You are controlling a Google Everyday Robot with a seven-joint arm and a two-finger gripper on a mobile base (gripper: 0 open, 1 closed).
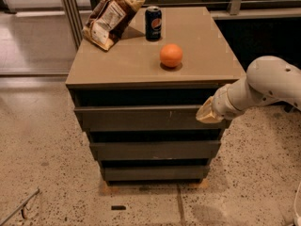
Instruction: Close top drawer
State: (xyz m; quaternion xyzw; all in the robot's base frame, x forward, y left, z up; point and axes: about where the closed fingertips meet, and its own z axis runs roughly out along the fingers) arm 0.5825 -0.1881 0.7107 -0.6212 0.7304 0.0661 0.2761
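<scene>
Partly open, the grey-brown top drawer (141, 119) touches the gripper (203, 117), fingers (208, 111) pressed together, at its right end.

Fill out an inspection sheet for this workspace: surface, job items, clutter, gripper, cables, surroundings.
Surface: cabinet top, flat and tan, holding three loose items.
Job's things: top drawer, with a dark gap above its front and a small pale scuff near the upper edge. Two plainer drawers sit below it.
Clutter: chip bag at the back left, soda can upright beside it, orange nearer the front.
Grippers: gripper at the right end of the top drawer's front, apparently touching it.
Cables: a thin white cord at the lower right edge.
Surroundings: speckled floor, with a small dark object lying in front of the cabinet.
</scene>
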